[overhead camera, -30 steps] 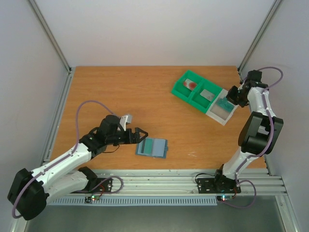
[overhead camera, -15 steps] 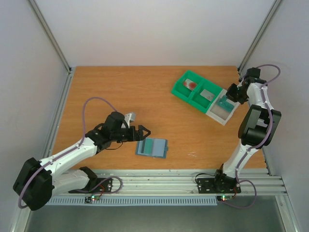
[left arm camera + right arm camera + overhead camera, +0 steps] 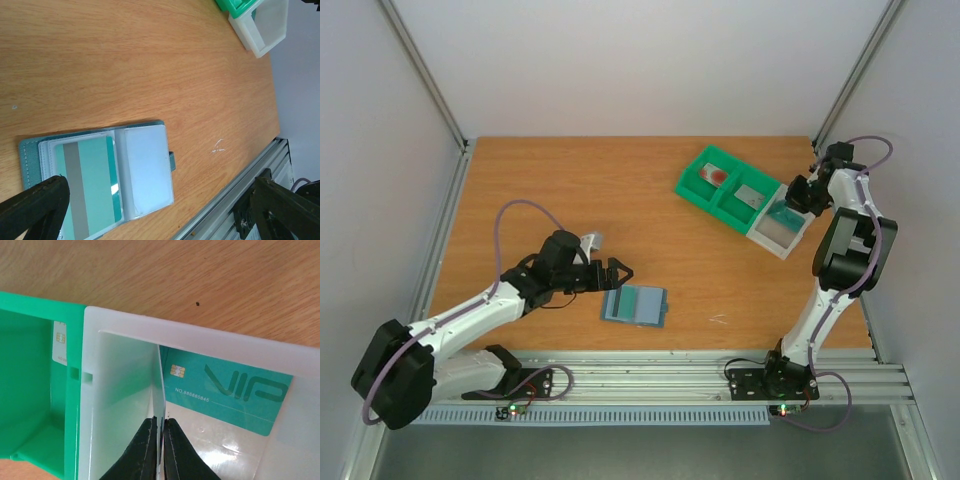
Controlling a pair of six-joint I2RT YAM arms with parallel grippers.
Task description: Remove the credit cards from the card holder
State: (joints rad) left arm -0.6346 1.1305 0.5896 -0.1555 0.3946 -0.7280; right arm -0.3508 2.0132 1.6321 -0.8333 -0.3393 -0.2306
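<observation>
Wood table (image 3: 570,190) inside pale walls; we start at the rail (image 3: 650,365) by the arm bases. Just past it the holder (image 3: 612,306) lies open and flat, w/ a teal card (image 3: 97,180) tucked in the clear sleeve of one panel; the other sleeve looks empty. L gripper (image 3: 618,277) hovers just beside the holder's far-left corner, jaws spread wide, gripping nothing and, as far as we can tell, not touching it. Farther back on the right sits a green bin (image 3: 692,185) w/ a red card (image 3: 717,175) and a grey card (image 3: 750,196) in separate compartments. Touching its end is a white bin (image 3: 210,340) w/ a VIP card (image 3: 235,390) inside. R gripper (image 3: 161,421) is down in the white bin, jaws all but together at a thin pale card, seen edge-on. We read this as drop-off on the R side, w/ the L arm poised for the next pull: four cards out, one to go. Next move, we reckon: pinch the teal card's exposed edge and slide it along the sleeve. That prob needs the soft holder pinned so it doesn't drag along.
</observation>
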